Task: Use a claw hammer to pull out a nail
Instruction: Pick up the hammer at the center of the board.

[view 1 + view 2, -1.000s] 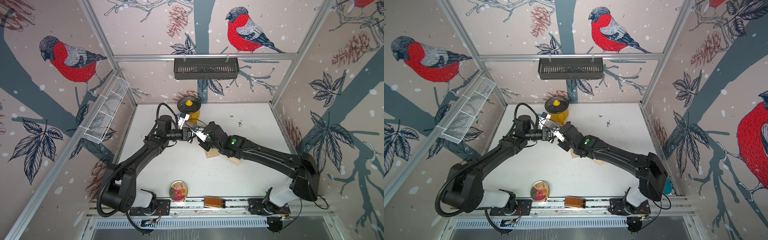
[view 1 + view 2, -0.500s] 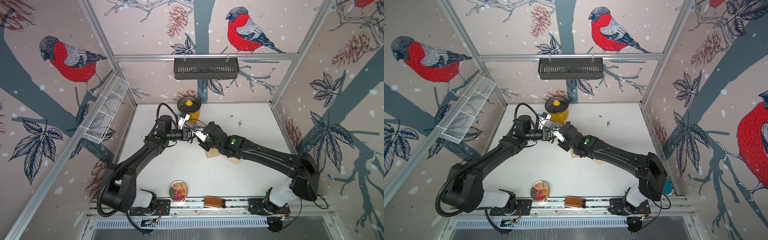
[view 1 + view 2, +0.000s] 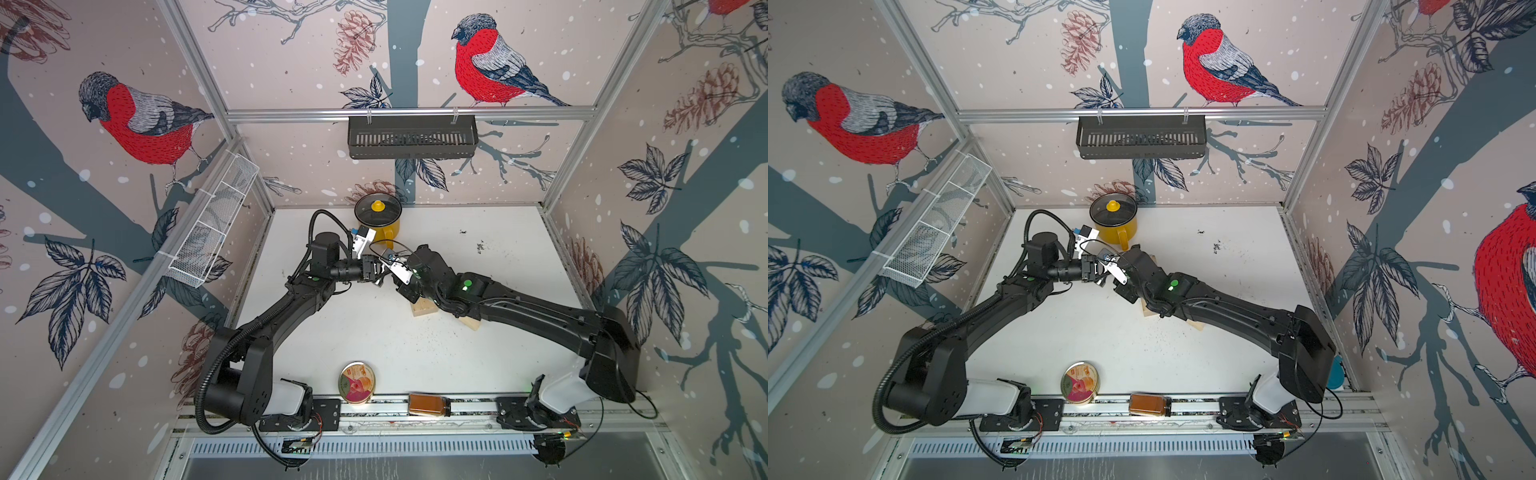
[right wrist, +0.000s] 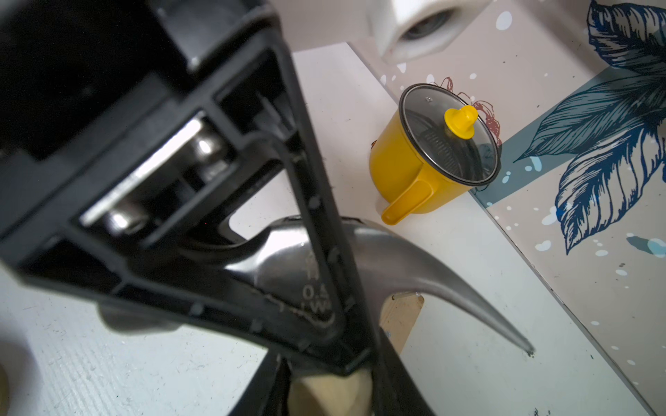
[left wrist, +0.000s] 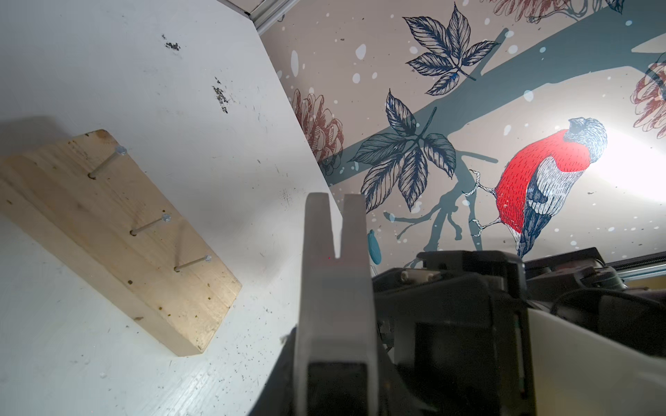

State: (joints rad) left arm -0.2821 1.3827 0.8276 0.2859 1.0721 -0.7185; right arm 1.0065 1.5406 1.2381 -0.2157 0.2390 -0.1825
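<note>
The claw hammer hangs above the table between my two arms. My left gripper is shut on its grey steel head. The forked claw sticks out past the left jaws, and the claw's curved tip points towards the wall. The pale wooden handle lies between the jaws of my right gripper; whether they press on it is unclear. A wooden block lies flat with three nails standing out of it, the nearest nail by its end. In both top views the block is partly under the right arm.
A yellow pot with a glass lid stands at the back, just behind the grippers. A round tin and a brown jar sit at the front rail. A black basket hangs on the back wall, a white wire basket on the left wall.
</note>
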